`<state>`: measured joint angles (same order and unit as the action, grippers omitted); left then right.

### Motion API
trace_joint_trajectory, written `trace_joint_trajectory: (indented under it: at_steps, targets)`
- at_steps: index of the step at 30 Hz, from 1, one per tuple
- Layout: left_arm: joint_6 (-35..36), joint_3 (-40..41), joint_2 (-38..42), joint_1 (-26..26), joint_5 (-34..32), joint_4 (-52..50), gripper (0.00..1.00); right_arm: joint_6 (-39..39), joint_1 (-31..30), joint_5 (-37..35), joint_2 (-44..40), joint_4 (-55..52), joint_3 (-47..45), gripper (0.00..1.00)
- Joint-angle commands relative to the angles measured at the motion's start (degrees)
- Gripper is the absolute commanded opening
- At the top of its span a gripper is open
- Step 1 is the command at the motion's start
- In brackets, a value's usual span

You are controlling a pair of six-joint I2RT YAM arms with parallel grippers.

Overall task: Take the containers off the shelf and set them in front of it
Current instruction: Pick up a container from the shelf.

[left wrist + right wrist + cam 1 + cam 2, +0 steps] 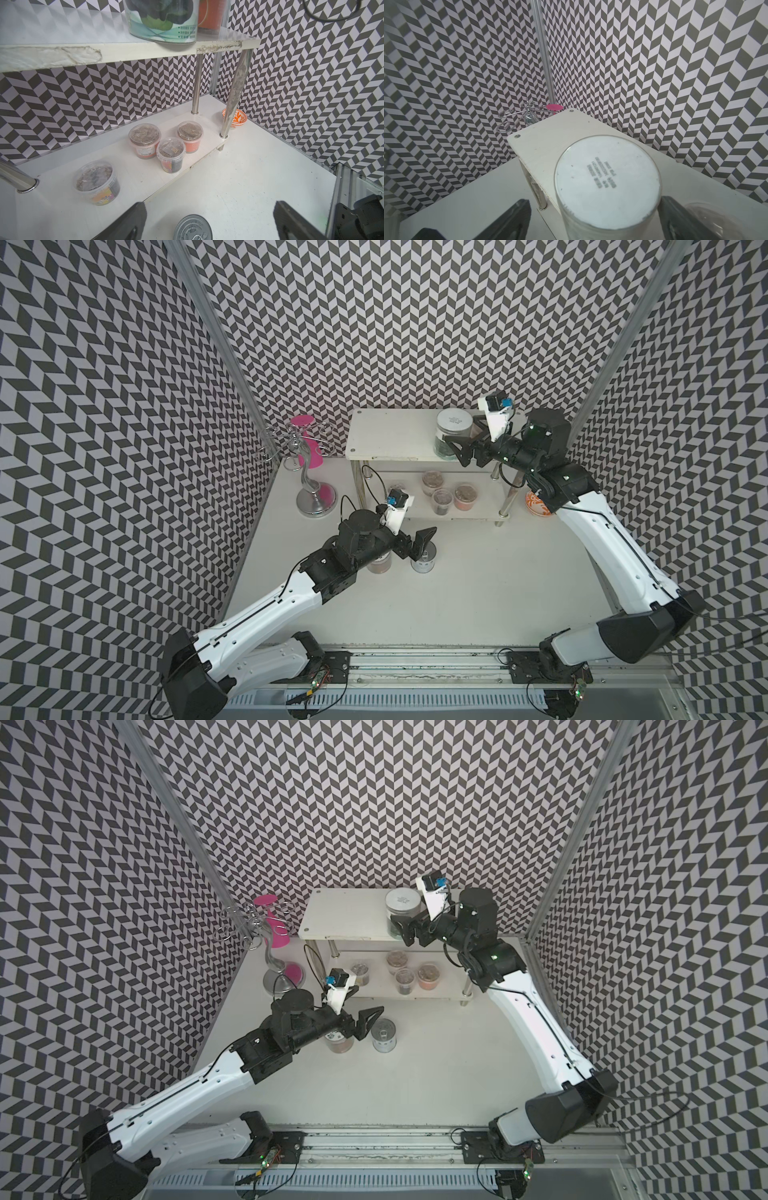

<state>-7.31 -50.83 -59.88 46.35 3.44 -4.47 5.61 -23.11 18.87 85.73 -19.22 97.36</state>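
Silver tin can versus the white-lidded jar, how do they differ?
The silver tin can stands on the table in front of the shelf; the white-lidded jar is on the shelf's top tier. The can is short, opaque metal; the jar is taller, clear-walled. Both stand upright.

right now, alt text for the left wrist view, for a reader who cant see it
The open left gripper hovers above a silver tin can standing on the white table in front of the shelf. Four clear tubs sit on its lower tier, a labelled clear jar on the upper. An orange-and-white bowl sits beyond a chrome leg.
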Motion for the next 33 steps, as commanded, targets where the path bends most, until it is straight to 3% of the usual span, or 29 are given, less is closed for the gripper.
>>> trace_joint_trajectory:
  at_steps: [1, 11, 20, 33]
  targets:
    - [0.82, -2.45, 1.29, -0.21, 2.69, -1.12, 1.0, 1.11, -1.27, -5.05, 2.27, 0.53, 2.78, 1.0]
    - [0.65, -2.1, 1.5, -0.97, 2.55, -0.67, 1.0, -0.15, -1.93, -9.52, 6.15, 3.39, 5.39, 1.0]
    - [0.91, -1.74, 1.29, -1.36, 2.31, -0.52, 1.0, 0.99, -2.35, -5.85, 6.01, 2.29, 6.03, 0.82]
    - [1.68, -0.94, 0.46, -4.03, 4.05, -0.22, 1.0, 2.39, -4.41, 2.8, -4.5, 5.74, -1.82, 0.76]
